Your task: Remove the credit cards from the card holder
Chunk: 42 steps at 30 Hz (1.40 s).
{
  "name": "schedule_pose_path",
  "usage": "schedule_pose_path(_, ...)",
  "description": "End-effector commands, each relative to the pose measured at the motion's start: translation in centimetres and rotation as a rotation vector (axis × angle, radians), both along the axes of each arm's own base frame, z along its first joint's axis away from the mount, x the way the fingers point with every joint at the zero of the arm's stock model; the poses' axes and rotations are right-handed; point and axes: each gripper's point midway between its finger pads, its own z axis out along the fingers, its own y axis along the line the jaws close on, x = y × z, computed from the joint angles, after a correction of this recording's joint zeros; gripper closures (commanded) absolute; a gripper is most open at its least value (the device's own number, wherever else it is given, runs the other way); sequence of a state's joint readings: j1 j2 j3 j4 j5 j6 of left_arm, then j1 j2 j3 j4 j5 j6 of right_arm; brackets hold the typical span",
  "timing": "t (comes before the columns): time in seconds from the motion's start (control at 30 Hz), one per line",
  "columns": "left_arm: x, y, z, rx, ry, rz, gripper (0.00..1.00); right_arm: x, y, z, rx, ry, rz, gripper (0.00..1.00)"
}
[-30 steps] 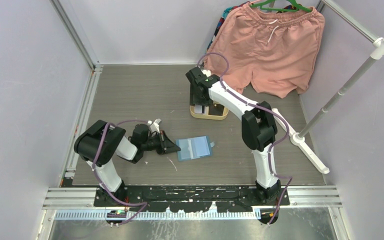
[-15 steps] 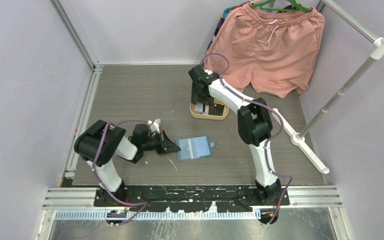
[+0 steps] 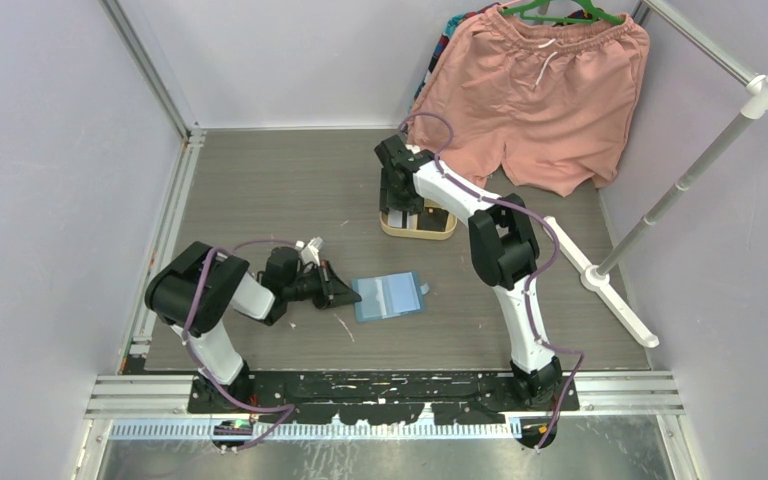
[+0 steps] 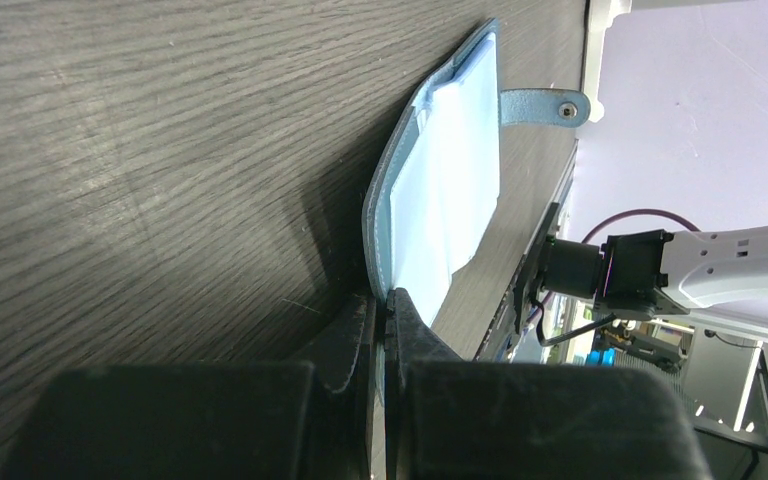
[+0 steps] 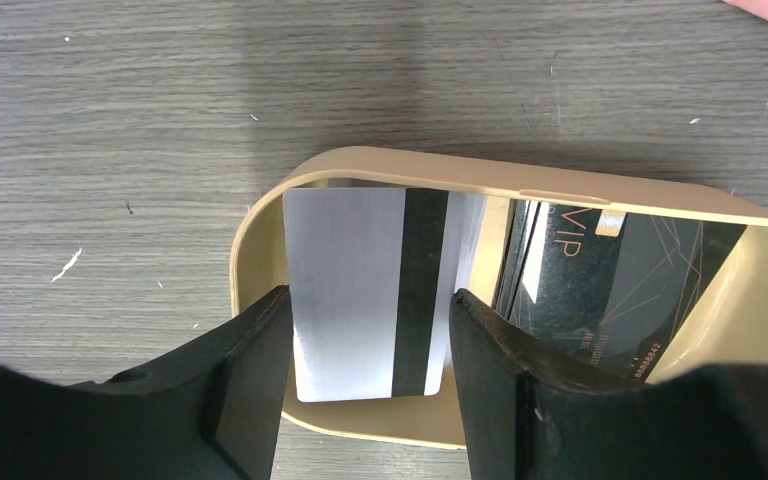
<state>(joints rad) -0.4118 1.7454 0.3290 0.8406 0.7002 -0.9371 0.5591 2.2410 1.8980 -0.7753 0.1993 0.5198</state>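
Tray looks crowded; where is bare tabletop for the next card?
Widest bare patch: the tabletop left of the tan tray, out to the left rail. A smaller one lies between the card holder and the rack foot. Crowded: the tray, with the silver card, black card and right claw; the left claw pinches the card holder.

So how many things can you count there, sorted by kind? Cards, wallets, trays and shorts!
Cards: 2 that I can tell apart, a silver card and a black card; another may hide behind the silver one
Blue wallet: 1
Tan tray: 1
Pink shorts: 1
Total: 5
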Motion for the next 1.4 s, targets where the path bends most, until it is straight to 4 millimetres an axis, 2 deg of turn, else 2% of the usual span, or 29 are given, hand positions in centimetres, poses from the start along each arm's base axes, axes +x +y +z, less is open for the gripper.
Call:
schedule_pose_path(0.0,-0.5,1.3,-2.3,0.102,0.042,0.032,1.0,0.8,0.3,0.6,0.018,-0.03,0.013,0.77)
schedule_pose_path(0.1,-0.4,1.3,-2.2,0.105,0.042,0.032,1.0,0.9,0.1,0.6,0.016,-0.03,0.011,0.64)
schedule_pose_path(0.4,-0.4,1.4,-2.1,0.11,0.039,0.033,1.0,1.1,-0.2,1.4,0.013,-0.048,0.012,0.55)
schedule_pose_path(0.63,-0.6,1.5,-1.8,0.114,0.034,0.034,1.0,1.2,0.0,2.2,0.017,-0.053,0.028,0.33)
schedule_pose_path(0.83,-0.6,1.7,-1.5,0.125,0.027,0.035,1.0,1.5,-0.2,3.4,0.011,-0.081,0.026,0.08)
schedule_pose_path(0.87,-0.6,1.7,-1.4,0.125,0.025,0.036,1.0,1.5,-0.2,3.6,0.011,-0.081,0.027,0.06)
schedule_pose_path(1.0,-0.6,1.8,-1.1,0.131,0.018,0.039,1.0,1.3,-0.3,5.2,0.025,-0.109,0.027,0.04)
schedule_pose_path(1.17,-0.4,2.0,-0.6,0.157,0.003,0.042,1.0,0.4,-0.3,9.3,0.084,-0.191,0.031,0.04)
schedule_pose_path(1.3,0.1,2.3,-0.1,0.187,-0.014,0.05,1.0,-1.9,0.6,12.2,0.113,-0.253,0.066,0.04)
schedule_pose_path(1.37,0.4,2.3,0.5,0.188,-0.032,0.056,1.0,-3.6,1.5,12.7,0.137,-0.271,0.093,0.04)
